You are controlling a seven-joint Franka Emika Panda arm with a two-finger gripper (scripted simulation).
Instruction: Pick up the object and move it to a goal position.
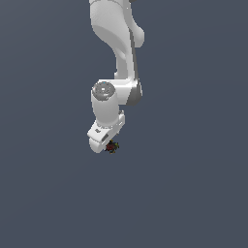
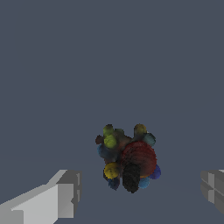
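Observation:
The object [image 2: 128,158] is a small dark lumpy clump of red, blue, yellow and black balls lying on the grey floor. In the exterior view the object [image 1: 112,146] peeks out just below the white hand of the arm. My gripper [image 2: 140,197] is open, its two grey fingertips [image 2: 65,190] set wide apart on either side of the clump and not touching it. In the exterior view the gripper [image 1: 102,144] is mostly hidden by the hand, low over the floor and directly beside the object.
The white arm [image 1: 118,48] comes down from the top of the exterior view. A plain dark grey floor [image 1: 193,193] surrounds the object.

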